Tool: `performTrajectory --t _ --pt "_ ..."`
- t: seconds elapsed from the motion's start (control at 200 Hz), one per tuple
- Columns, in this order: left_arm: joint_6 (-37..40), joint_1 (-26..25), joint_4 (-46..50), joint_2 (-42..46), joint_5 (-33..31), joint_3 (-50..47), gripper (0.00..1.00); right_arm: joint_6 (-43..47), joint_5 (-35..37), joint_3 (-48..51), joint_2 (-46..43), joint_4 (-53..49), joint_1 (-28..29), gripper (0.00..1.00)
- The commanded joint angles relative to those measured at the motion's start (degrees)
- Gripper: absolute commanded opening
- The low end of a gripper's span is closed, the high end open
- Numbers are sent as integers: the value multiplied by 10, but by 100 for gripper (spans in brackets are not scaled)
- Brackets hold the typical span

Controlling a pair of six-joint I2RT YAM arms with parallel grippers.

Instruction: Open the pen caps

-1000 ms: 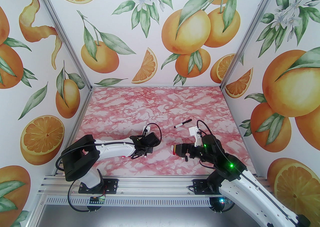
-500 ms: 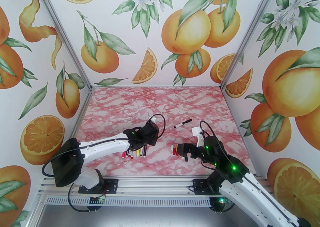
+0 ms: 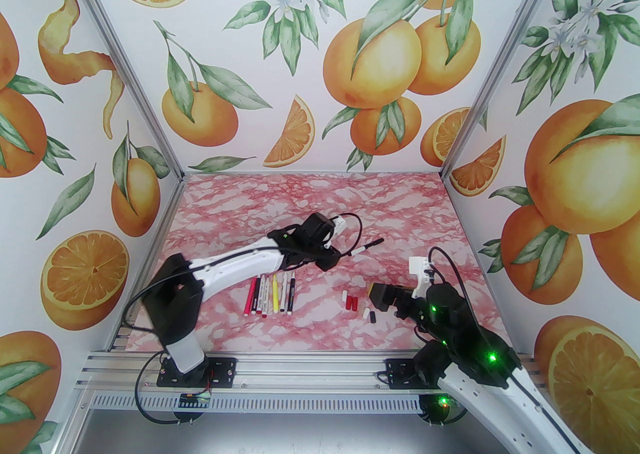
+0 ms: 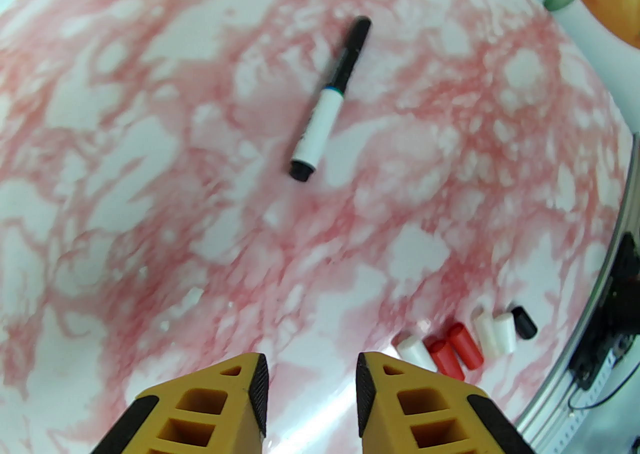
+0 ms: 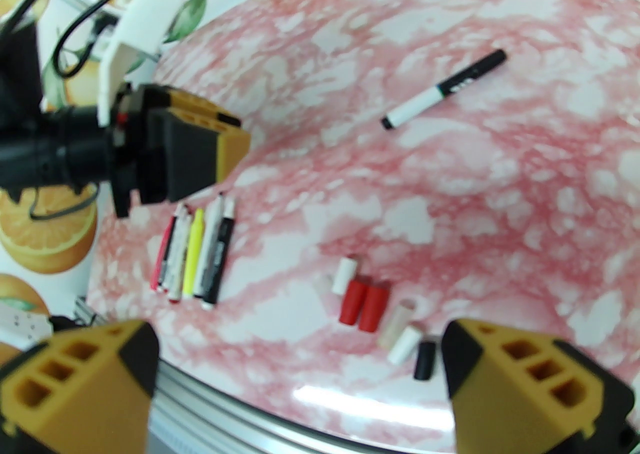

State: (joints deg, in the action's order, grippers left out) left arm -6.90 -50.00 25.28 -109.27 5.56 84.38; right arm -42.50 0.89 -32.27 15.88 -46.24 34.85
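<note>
Overhead, pens (image 3: 270, 294): slim white, pink and yellow markers in a tidy row, left of centre towards the near edge of the pink-marbled desk (image 3: 300, 202). Their tips look bare, I think.
Overhead, pen caps (image 3: 356, 303): short red, white and black plastic cylinders, loose, right of the row.
Left wrist, left claw (image 4: 310, 377): yellow fingers slightly parted, nothing between. A capped black-and-white marker (image 4: 330, 102) lies beyond, mid-desk.
Right wrist, right claw (image 5: 300, 357): spread wide and empty, above the pen caps (image 5: 375, 312) at the near edge.
</note>
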Motion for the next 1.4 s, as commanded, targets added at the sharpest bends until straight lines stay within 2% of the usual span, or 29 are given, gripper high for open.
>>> performTrajectory --t 0.0,0.33,0.625,1.091,1.396 --pt "79 6 9 -72 52 72 39 -16 24 -23 -17 -38 2 99" --pt "123 13 40 -218 58 233 42 -21 24 -27 -21 -54 2 99" --pt "137 23 67 -299 50 320 42 -23 26 -25 -16 -52 1 99" --pt "162 22 113 -338 78 362 37 -26 26 -17 -10 -42 1 99" --pt "184 22 140 -345 67 371 29 -28 25 -12 -4 -34 1 99"
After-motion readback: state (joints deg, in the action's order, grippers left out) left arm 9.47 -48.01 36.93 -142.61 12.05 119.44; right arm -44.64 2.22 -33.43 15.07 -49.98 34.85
